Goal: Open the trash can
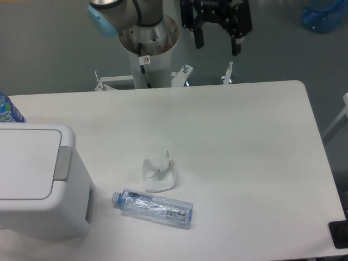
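Note:
The trash can (32, 179) is a large white boxy bin at the table's left front, partly cut off by the frame edge. Its flat white lid (24, 163) lies closed, with a grey push tab (62, 163) on its right side. My gripper (217, 48) hangs high at the top of the view, beyond the table's far edge and far from the bin. Its two black fingers are spread apart and hold nothing.
A clear plastic bottle (154, 209) lies on its side near the front, right of the bin. A crumpled white tissue (159, 175) lies just behind it. The arm's base (148, 43) stands at the back. A blue bottle (8, 110) pokes out behind the bin.

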Tool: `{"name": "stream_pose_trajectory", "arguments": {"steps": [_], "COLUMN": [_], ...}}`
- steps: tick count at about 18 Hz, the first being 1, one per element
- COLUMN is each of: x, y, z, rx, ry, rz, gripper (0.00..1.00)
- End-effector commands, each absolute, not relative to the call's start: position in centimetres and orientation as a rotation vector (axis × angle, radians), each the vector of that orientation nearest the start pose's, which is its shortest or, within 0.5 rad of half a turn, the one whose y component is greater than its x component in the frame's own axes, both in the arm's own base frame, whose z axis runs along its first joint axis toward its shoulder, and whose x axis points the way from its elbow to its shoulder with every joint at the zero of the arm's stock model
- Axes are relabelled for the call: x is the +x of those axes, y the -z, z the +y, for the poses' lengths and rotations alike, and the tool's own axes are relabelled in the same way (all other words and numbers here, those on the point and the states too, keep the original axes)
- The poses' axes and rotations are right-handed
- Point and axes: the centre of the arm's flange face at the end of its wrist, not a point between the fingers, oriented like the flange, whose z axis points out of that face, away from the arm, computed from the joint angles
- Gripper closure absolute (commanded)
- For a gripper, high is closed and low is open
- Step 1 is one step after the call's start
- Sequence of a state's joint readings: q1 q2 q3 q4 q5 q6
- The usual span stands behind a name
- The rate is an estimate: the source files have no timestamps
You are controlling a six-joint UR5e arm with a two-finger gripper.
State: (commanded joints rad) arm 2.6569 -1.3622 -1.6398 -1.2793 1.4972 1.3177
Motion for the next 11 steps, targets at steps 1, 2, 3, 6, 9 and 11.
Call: {"name": "stream_pose_trajectory", "arguments": {"steps": [1,2,3,6,9,11], "x": [-31.7,-31.7,-31.8,-32.0,-32.9,-33.0], "y": [-58.5,-58.5,-58.7,-58.9,-59.3,-59.6], "z": [32.6,32.7,32.8,33.2,33.7,34.7], "rx": [-2.843,-2.842,-2.839,-2.836,-2.833,-2.823], "ry": [-0.55,-0.551,-0.555,-0.557,-0.554,-0.537], "rz": [0.35,0.35,0.352,0.354,0.313,0.225], "gripper": [0.0,0.0,0.0,0.0,0.0,0.0]}}
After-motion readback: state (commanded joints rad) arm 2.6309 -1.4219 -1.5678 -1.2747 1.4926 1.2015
